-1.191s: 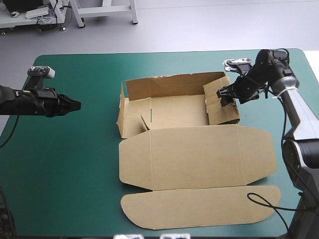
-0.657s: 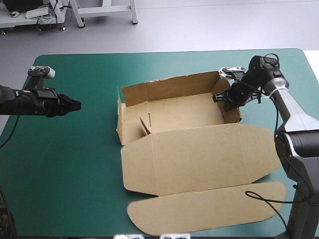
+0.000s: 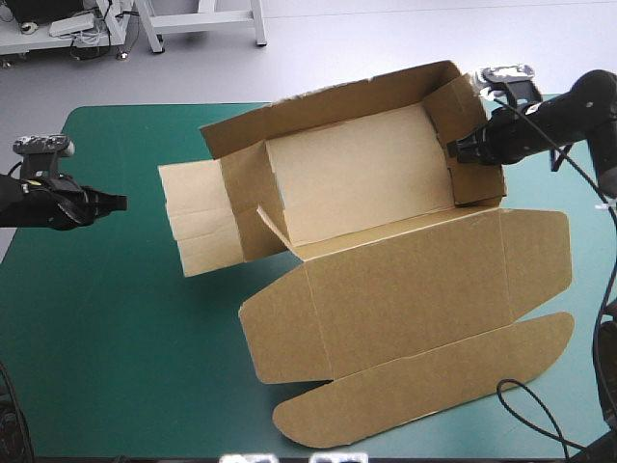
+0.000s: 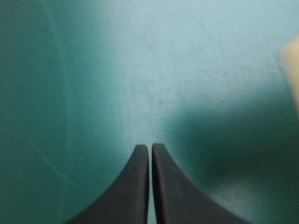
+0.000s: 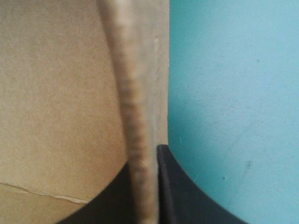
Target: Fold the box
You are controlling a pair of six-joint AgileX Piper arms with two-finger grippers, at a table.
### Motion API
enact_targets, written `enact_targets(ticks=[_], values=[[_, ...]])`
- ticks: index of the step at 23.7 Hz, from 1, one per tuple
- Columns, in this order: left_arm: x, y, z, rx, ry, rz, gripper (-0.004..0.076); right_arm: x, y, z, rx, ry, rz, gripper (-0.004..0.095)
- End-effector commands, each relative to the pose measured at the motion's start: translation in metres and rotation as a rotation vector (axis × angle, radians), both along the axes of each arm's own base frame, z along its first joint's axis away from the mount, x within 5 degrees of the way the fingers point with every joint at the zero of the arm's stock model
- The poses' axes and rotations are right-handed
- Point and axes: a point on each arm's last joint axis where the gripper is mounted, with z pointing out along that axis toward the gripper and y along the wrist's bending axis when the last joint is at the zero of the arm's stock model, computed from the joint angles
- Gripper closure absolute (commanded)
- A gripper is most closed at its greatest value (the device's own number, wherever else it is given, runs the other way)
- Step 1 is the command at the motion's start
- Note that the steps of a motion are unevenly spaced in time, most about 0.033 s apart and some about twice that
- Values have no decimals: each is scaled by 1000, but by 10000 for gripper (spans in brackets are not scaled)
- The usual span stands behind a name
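Across the middle and right of the teal-green cover (image 3: 116,328), a brown box (image 3: 386,280) of cut corrugated board, half formed: open tray toward the far edge, set askew to the table's edges, far right corner showing past the table's far edge in the high view. Far wall (image 3: 318,108) upright; right end wall (image 3: 451,104) upright too; left end wall (image 3: 198,227) raised, its fold-over flap sticking outward and pointing toward the table's left edge. Nearer the robot, the lid (image 3: 405,289) spread flat, joined to the tray's near side, with 1 long round-ended tuck flap (image 3: 434,391) beyond it, close to the table's near edge. Right gripper (image 3: 459,150) at the right end wall, 2 black fingers all but closed and clamped on the board; in the right wrist view, the wall's raw edge sandwiched between them, 1 finger on the board side, 1 on the side over bare cover. Left gripper (image 3: 120,203) well apart from the brown box, over bare cover near the table's left edge, pointing toward the box, fingers pressed together with only a hairline gap, holding nothing. Ahead of it in the left wrist view, cover and a pale sliver of board off to 1 side.
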Motion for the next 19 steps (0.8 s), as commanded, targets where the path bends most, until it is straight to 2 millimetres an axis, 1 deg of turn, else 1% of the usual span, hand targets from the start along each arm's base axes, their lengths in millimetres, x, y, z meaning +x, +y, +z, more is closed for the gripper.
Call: enact_targets(ticks=[1,3,4,9,11,12,13,14,15,16,18,19], values=[[-5,15,4,-56,-90,122,716,-26,-11,39,70,-112,-25,926],[-3,18,-7,-120,-101,141,716,-29,-17,43,94,-127,-38,927],[-2,18,-17,-157,-97,128,716,-31,-18,46,108,-136,-37,926],[14,1,-46,-364,-146,-15,716,-34,-15,50,142,-149,-22,926],[30,-7,-62,-407,-179,-105,717,-34,-13,51,167,-154,-10,926],[35,-9,-68,-425,-172,-109,717,-34,-12,51,173,-155,-8,926],[44,-10,-78,-457,-164,-105,717,-35,-11,53,187,-158,-4,926],[48,-10,-83,-480,-165,-103,717,-36,-11,54,192,-161,-2,926],[56,-11,-92,-548,-161,-93,716,-37,-10,55,194,-165,1,926],[59,-12,-95,-590,-166,-102,716,-38,-9,56,196,-168,2,926],[67,-26,-100,-717,-209,-190,716,-38,-8,57,217,-168,6,926],[69,-30,-101,-741,-217,-206,716,-38,-7,58,225,-169,9,926]])
